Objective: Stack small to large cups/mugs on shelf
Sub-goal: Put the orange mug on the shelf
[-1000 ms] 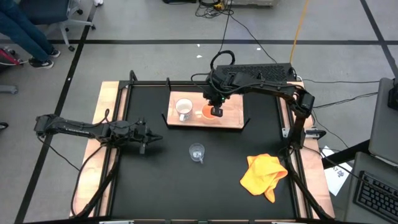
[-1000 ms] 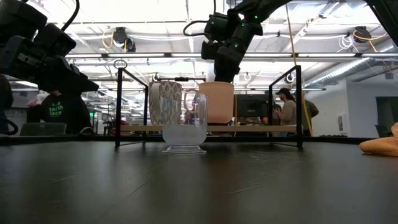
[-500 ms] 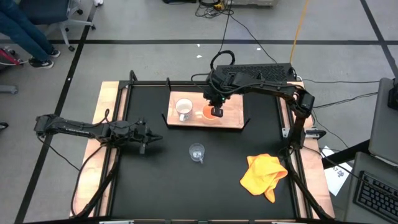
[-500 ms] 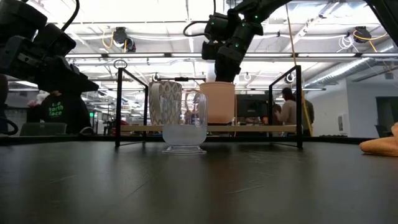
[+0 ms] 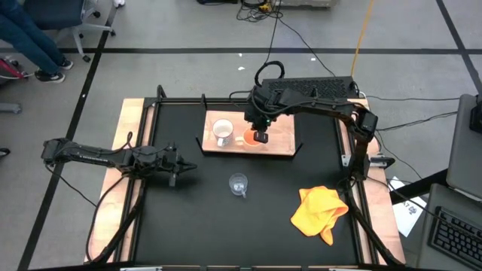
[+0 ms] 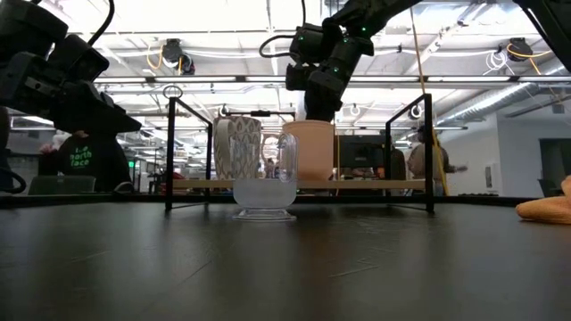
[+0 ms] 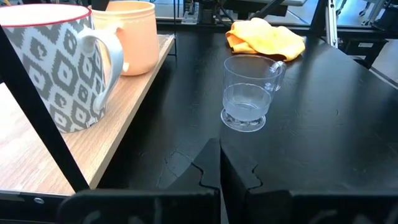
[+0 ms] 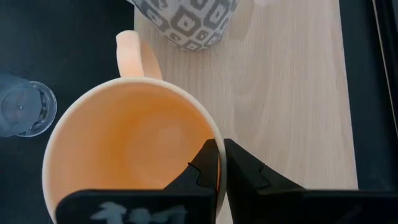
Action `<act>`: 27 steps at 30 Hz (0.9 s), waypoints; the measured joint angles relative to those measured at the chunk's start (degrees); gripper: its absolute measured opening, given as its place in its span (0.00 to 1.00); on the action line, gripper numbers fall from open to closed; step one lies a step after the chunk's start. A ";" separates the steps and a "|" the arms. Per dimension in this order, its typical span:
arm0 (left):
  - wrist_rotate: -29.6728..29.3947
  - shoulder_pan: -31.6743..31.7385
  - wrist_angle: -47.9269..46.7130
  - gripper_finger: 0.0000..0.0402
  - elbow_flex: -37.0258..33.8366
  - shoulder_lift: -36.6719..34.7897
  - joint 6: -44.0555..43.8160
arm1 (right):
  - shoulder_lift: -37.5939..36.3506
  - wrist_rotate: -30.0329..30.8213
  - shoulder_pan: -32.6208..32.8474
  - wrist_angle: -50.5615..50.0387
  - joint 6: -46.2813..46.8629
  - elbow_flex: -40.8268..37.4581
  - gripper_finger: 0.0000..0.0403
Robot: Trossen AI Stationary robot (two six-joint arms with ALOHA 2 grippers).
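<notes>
The orange-yellow mug [image 8: 130,155] stands upright on the light-wood shelf [image 5: 280,141], next to the white patterned mug [image 5: 221,132], which rests on its base on the board. My right gripper [image 8: 221,168] is over the orange mug [image 6: 310,149] and shut on it. The clear glass cup [image 5: 239,184] stands on the black table in front of the shelf. My left gripper [image 7: 219,169] is shut and empty, low over the table's left side [image 5: 179,167], pointing at the glass cup [image 7: 249,93]. My right gripper pinches the orange mug's rim [image 8: 217,144] about a quarter turn from the handle, with one finger inside the mug and one outside. The fingers come from above, pointing down. The mug is upright with its base at the shelf board; I cannot tell whether it is lifted clear.
A crumpled yellow cloth [image 5: 320,211] lies on the table at the near right. Thin black brackets [image 6: 428,152] stand at the shelf's ends. Black rails run along the table's sides. People show in the room beyond the table.
My right gripper has gone a little toward the table's left edge with the orange mug, which has stayed upright and now stands closer to the white mug.
</notes>
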 joint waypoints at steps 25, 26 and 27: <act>0.00 0.00 -0.61 0.00 0.00 0.00 -0.09 | 0.35 0.50 0.16 -0.37 0.68 -0.22 0.14; 0.00 -0.01 -0.67 0.00 0.00 0.00 -0.11 | 0.35 0.50 0.24 -0.35 0.68 -0.22 0.14; 0.00 -0.01 -0.70 0.00 0.00 0.01 -0.11 | 0.35 0.50 0.34 -0.31 0.67 -0.22 0.14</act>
